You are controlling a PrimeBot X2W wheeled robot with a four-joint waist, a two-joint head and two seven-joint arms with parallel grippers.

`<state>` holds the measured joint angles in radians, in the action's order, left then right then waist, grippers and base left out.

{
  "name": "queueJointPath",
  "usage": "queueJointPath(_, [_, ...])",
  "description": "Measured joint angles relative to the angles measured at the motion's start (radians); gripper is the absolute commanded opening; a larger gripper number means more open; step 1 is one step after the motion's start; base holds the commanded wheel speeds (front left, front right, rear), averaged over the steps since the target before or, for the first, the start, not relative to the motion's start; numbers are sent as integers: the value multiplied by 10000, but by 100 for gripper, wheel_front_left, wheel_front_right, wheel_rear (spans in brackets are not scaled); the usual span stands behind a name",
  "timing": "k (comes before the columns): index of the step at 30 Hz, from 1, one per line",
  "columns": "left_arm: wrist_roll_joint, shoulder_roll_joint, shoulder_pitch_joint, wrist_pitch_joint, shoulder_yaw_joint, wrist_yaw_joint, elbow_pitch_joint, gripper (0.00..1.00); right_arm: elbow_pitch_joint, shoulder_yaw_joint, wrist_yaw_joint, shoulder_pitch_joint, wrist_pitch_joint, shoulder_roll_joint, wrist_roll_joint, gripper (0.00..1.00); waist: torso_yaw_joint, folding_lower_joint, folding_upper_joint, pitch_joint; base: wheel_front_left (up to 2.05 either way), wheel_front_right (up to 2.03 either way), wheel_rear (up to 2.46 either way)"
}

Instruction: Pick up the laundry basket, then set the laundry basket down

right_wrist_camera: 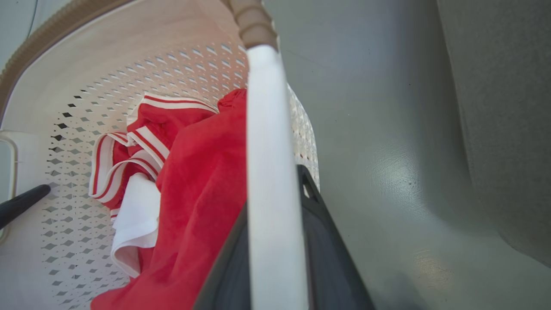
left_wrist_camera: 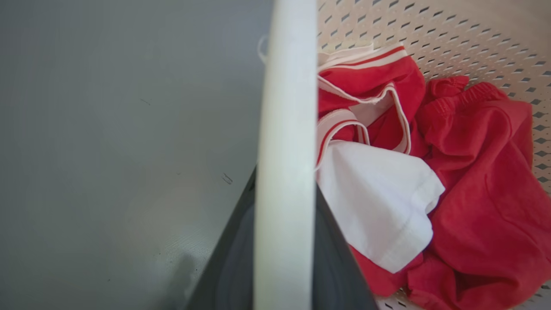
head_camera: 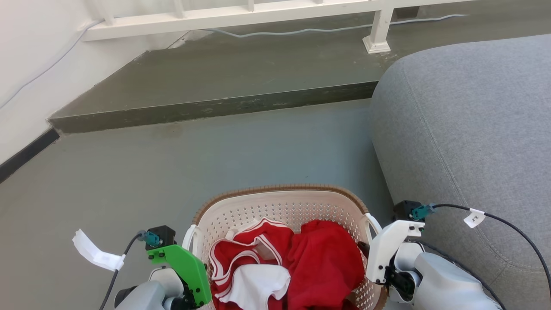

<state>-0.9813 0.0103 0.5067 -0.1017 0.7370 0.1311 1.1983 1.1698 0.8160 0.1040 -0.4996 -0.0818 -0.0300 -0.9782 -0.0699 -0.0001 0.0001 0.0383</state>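
1. A white paper tag (head_camera: 474, 218) at 4 o'clock reads "2" plus an unclear mark.
2. The left gripper (left_wrist_camera: 286, 185), at 7 o'clock, pinches narrowly a white loop handle (left_wrist_camera: 284, 107) of the cream-white perforated plastic laundry basket (head_camera: 280, 189) with a brown woven-look rim, at 6 o'clock.
3. The right gripper (right_wrist_camera: 275, 193), at 5 o'clock, likewise pinches the opposite handle (right_wrist_camera: 267, 129).

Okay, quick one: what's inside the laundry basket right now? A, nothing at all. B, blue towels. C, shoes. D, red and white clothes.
D: the basket holds crumpled red clothes with white-striped trim, plus a white piece lying on top near the front.
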Motion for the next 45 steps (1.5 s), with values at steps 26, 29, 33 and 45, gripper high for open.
queueJointPath(26, [-155,0,0,10,115,0,44,0,-44,263,-2,0,2,-29,-274,0,-48,0,0,10,0,0,0])
queueJointPath(29, [-180,-8,2,10,150,0,-31,0,-50,263,-2,-17,4,-52,-349,0,-40,0,0,98,0,0,0])
queueJointPath(33, [-178,-10,35,59,161,0,-84,0,-65,293,-2,-78,23,-81,-349,0,-13,0,0,322,0,0,0])
queueJointPath(45, [-171,-125,927,740,107,0,-176,0,-384,314,-4,-942,635,-194,-336,0,-21,1,0,1426,0,0,0])
